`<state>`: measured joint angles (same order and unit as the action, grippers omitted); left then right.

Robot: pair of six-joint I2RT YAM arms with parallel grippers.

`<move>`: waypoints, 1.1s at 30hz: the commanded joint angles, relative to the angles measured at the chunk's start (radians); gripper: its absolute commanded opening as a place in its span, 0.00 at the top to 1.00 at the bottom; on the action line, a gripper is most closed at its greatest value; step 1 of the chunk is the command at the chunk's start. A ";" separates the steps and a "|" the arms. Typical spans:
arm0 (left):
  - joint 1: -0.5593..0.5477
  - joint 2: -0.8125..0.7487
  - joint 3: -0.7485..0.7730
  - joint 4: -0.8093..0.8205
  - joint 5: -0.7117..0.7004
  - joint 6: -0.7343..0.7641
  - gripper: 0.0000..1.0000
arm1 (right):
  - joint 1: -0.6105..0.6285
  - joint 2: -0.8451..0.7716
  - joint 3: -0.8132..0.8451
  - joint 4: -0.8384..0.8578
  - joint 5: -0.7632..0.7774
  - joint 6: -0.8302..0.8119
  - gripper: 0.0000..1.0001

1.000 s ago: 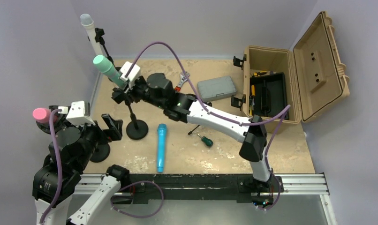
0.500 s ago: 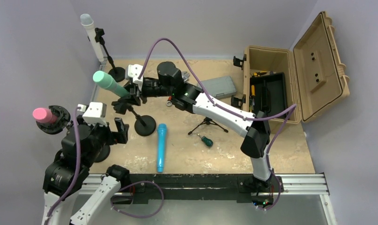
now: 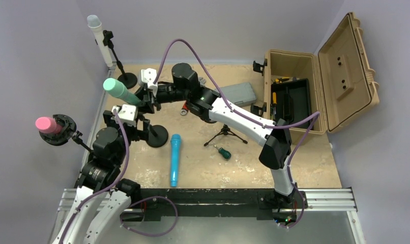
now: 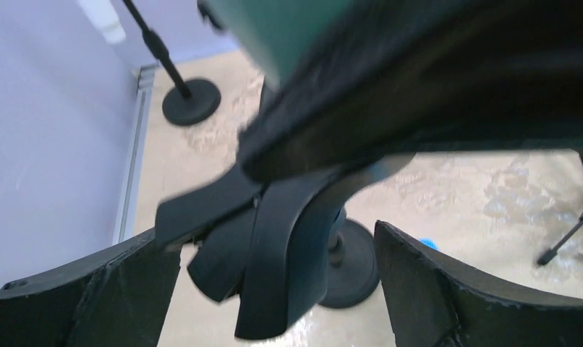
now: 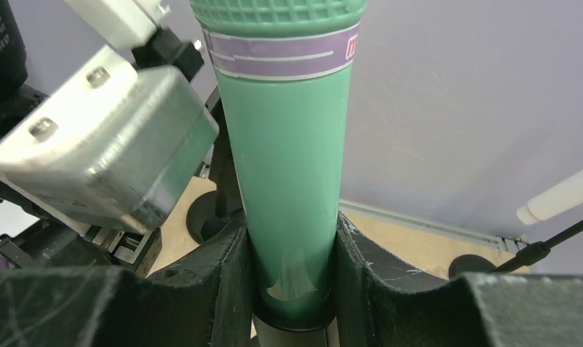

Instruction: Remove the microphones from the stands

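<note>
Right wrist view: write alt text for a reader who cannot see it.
A green microphone stands upright, clamped low on its body by the right gripper, with a purple band below its mesh head. A grey-and-white housing sits close at left. A white microphone shows at the right edge against a lavender wall.

no legible text, red mark (image 5: 352, 49) on green microphone (image 5: 288, 144) band — unreadable (cut off)

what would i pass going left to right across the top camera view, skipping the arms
pink microphone → green microphone → blue microphone → green-handled screwdriver → open tan toolbox. The white microphone, small tripod and grey case are left out, since they overlap these sideways.
</note>
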<state>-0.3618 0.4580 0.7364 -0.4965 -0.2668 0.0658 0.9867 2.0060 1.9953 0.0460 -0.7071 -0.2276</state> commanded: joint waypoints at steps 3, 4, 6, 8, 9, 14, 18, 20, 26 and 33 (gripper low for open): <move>0.036 -0.004 -0.020 0.267 0.120 0.085 0.00 | 0.000 0.011 0.045 -0.043 -0.065 0.027 1.00; 0.038 -0.004 -0.023 0.272 0.141 0.093 0.00 | -0.001 0.010 0.045 -0.043 -0.068 0.027 1.00; 0.039 0.000 -0.018 0.255 0.178 0.102 0.03 | -0.003 0.010 0.046 -0.043 -0.073 0.030 1.00; 0.039 0.001 -0.008 0.224 0.189 0.097 0.11 | -0.006 0.008 0.050 -0.043 -0.077 0.035 1.00; 0.040 0.000 -0.008 0.216 0.194 0.100 0.14 | -0.008 0.009 0.052 -0.043 -0.079 0.037 1.00; 0.040 -0.010 0.020 0.145 0.165 0.105 0.58 | -0.010 0.010 0.058 -0.043 -0.083 0.043 1.00; 0.040 -0.008 0.051 0.067 0.119 0.095 0.98 | -0.010 0.003 0.047 -0.015 -0.035 0.073 1.00; 0.040 -0.011 0.052 0.043 0.115 0.090 1.00 | -0.010 -0.005 0.030 0.028 -0.012 0.102 1.00; 0.039 -0.037 0.063 -0.024 0.136 0.056 1.00 | -0.011 -0.064 -0.043 0.221 0.142 0.251 1.00; 0.040 -0.027 0.149 -0.128 0.239 -0.007 1.00 | -0.011 -0.066 -0.026 0.325 -0.013 0.342 1.00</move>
<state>-0.3210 0.4248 0.8047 -0.5217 -0.1265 0.1081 0.9852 1.9945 1.9236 0.2054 -0.6979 0.0090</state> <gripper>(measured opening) 0.571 0.347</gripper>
